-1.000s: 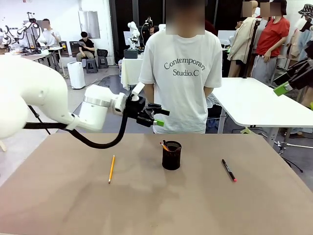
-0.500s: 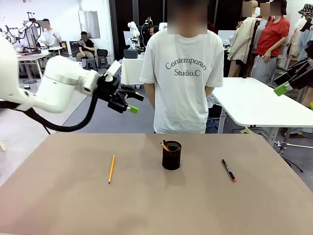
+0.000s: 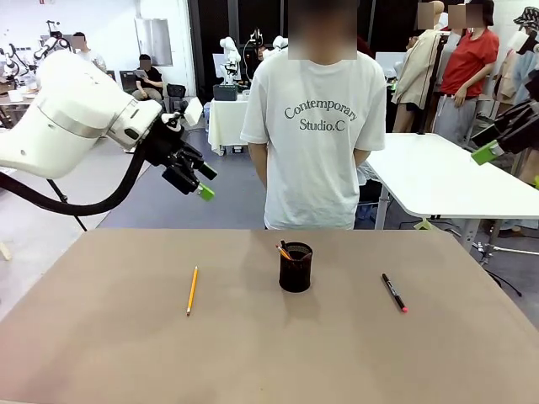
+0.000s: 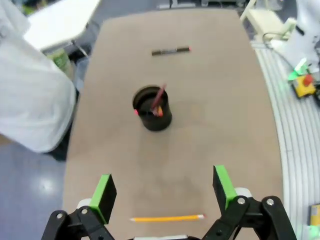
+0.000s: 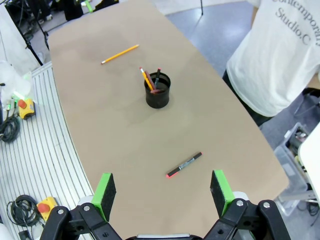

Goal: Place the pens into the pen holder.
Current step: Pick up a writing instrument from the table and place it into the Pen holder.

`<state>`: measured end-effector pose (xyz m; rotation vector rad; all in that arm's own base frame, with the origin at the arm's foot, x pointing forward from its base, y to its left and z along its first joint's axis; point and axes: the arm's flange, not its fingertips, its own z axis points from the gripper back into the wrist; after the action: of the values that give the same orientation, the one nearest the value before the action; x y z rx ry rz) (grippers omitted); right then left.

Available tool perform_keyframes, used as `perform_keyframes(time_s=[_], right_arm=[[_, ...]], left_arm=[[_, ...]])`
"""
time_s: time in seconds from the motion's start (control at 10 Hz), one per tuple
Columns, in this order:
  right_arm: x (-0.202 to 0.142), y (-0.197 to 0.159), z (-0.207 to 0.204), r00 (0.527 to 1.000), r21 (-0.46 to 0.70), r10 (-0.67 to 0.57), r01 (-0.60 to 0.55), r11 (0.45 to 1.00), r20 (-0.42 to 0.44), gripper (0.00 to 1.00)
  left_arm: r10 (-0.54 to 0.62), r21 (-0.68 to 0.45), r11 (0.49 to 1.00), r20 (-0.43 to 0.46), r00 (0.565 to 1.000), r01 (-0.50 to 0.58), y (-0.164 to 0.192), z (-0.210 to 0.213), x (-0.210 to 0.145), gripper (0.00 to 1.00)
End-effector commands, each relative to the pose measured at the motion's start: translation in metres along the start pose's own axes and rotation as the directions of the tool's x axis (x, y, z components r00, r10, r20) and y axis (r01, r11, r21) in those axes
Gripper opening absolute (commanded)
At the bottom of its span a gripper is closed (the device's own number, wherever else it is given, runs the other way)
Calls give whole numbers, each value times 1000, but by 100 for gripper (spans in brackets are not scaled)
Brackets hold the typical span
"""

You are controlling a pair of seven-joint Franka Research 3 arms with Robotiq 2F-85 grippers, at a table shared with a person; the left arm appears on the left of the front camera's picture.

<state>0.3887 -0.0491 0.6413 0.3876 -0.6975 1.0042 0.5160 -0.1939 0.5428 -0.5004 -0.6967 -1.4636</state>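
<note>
Broadly, a matte brown tabletop point(image 3: 101, 353), left fingers point(image 4: 105, 192) and right fingers point(image 5: 106, 189) apart above it, a white table point(image 3: 429, 177) beyond.

We see a left arm point(image 3: 76, 118) of smooth, rounded white shells, with a silver band where two segments join and a thick black cable point(image 3: 105, 204) running from it. The left gripper point(image 3: 205, 183) is black and angular, its linked fingers tipped with bright green pads point(image 4: 105, 192), and round pivot pins show at the finger joints. The right gripper point(image 5: 164, 189) is built alike, black with green pads. The person point(image 3: 316, 126) wears a white short-sleeved T-shirt printed "Contemporary Studio.C" in dark letters.
</note>
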Motion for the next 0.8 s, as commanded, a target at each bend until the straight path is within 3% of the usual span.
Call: perform_keyframes(time_s=[0.0, 0.6, 0.7], right_arm=[[2, 0, 1, 1000, 2, 7, -7, 1000, 17, 100], [2, 0, 1, 1000, 2, 7, -7, 1000, 17, 100], [2, 0, 1, 1000, 2, 7, -7, 1000, 17, 100]], left_arm=[[33, -3, 999, -11, 999, -33, 2, -7, 5, 100], [18, -4, 1000, -17, 1000, -18, -1, -2, 2, 100], [127, 23, 992, -211, 969, -125, 8, -28, -1, 100]])
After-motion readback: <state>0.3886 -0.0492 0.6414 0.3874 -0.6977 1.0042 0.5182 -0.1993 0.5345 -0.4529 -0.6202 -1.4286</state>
